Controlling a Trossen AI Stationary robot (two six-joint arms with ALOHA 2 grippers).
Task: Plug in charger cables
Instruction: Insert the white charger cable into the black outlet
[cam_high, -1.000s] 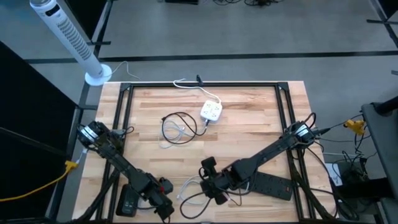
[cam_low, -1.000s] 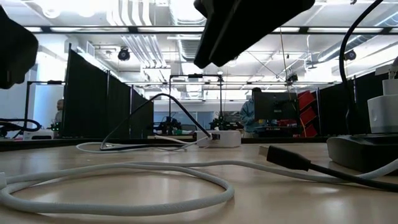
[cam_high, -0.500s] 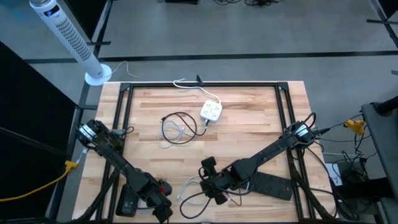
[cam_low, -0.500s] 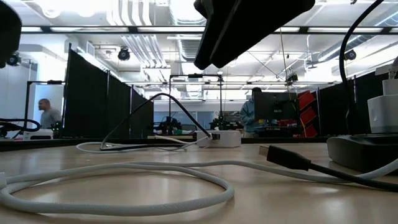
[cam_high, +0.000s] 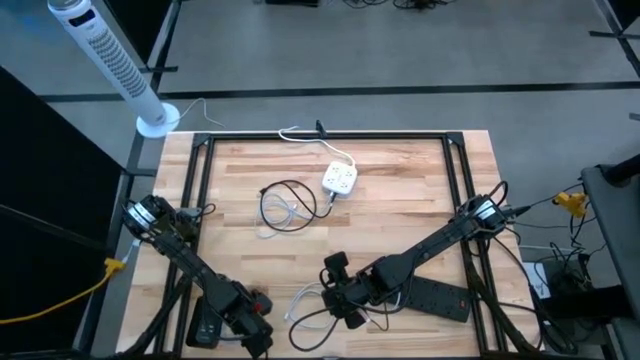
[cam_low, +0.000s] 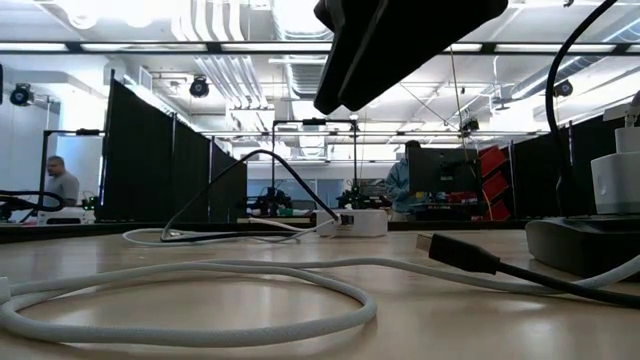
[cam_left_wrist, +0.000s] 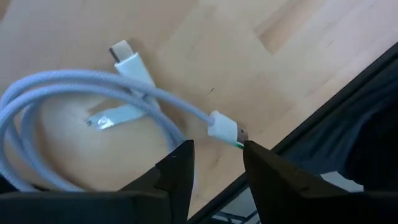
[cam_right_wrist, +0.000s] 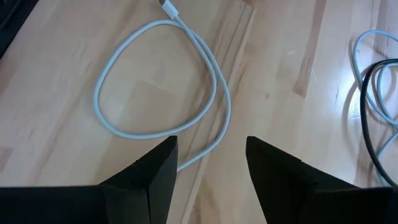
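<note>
left gripper (cam_left_wrist: 214, 163): at the near left edge of the table, jaws parted with nothing between them; a white plug (cam_left_wrist: 222, 127) lies just ahead of your fingertips.
right gripper (cam_right_wrist: 208, 163): near the front centre, jaws apart and empty, above a white cable loop (cam_right_wrist: 155, 81).
charger cables (cam_high: 288, 205): you have a white tangle at the near edge and a black-and-white coil mid-table, beside the socket cube (cam_high: 339, 180).
handling: expect them light, limp and springy; the loops will drag and twist. take hold on the rigid plug body, not the cord.
count: two arms, one socket cube, one power strip (cam_high: 436, 296); the exact cable count you cannot settle, at least three.
far: one fan (cam_high: 108, 60) stands beyond the table.
</note>
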